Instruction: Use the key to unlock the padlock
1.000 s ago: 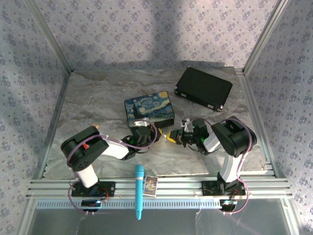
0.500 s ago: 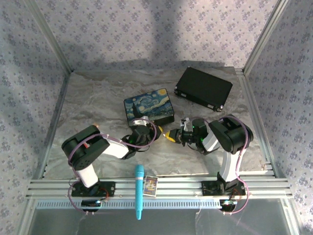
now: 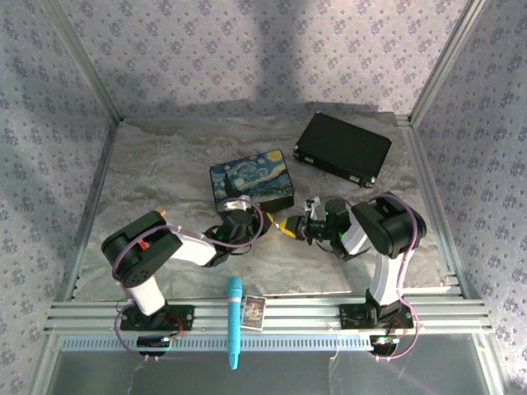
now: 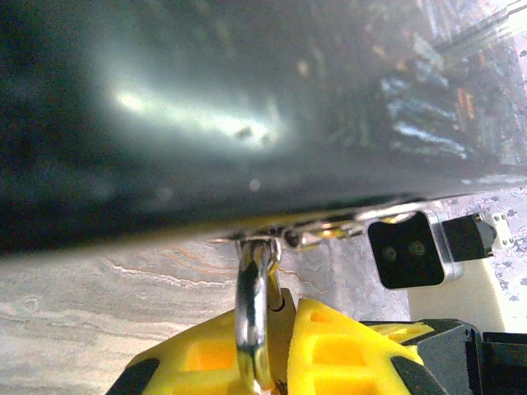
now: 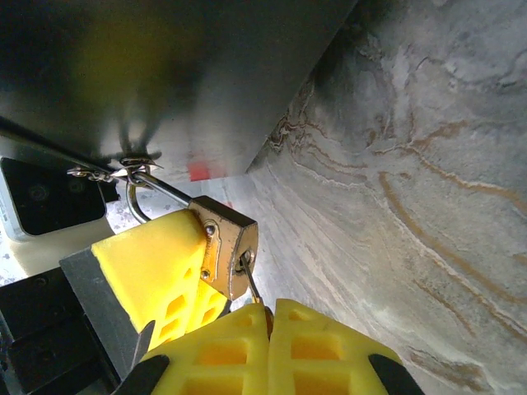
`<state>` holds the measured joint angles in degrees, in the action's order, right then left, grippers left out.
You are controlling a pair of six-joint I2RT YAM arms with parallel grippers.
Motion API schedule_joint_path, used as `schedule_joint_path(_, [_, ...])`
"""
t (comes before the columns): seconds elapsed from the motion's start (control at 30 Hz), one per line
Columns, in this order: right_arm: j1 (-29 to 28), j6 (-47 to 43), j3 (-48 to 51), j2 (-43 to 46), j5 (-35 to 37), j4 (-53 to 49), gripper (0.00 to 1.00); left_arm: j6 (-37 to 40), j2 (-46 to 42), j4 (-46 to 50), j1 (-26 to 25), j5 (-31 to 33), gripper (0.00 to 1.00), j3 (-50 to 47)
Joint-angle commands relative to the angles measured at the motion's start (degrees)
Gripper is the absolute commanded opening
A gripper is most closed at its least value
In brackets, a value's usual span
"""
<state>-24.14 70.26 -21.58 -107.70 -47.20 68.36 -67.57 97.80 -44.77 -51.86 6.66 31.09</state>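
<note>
Left fingers (image 4: pixel 346 346) clamp the stiff, likely slick padlock (image 5: pixel 224 243) by its body; right fingers (image 5: pixel 321 354), at its five o'clock, pinch the flimsy-looking key (image 5: pixel 249 285).

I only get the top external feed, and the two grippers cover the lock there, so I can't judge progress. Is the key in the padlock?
Observer: Yes. The right wrist view shows the key with its shaft entering the bottom of the brass padlock.
Operator: Who has the key?
Observer: The right gripper is shut on it, and the shaft pokes out at the seam between its yellow pads.
Operator: And the lock body?
Observer: The left gripper clamps the padlock. Its shackle is hooked through the hasp on the tin. Whether the shackle has released, I cannot tell.
</note>
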Motion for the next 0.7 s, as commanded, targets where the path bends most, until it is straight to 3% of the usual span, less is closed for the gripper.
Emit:
schedule_joint_path(0.0, [-1.1,0.9,-0.3,-0.6,-1.3,5.4,0.00,-5.3,1.7,2.2,0.0,-5.0,0.10,0.4])
schedule_joint_path(0.3, [-4.3,1.3,-2.3,-0.9,0.1,5.8,0.00,-5.2,1.6,4.1,0.0,-4.3,0.16,0.7])
schedule_joint_path(0.4, [-5.1,1.3,-2.5,-1.4,0.5,6.3,0.00,-5.2,1.5,4.6,0.0,-3.8,0.22,0.6])
schedule_joint_path(0.67, [-4.9,1.5,-2.5,-2.7,0.5,7.1,0.00,-5.2,0.6,5.8,0.1,-2.8,0.20,0.4])
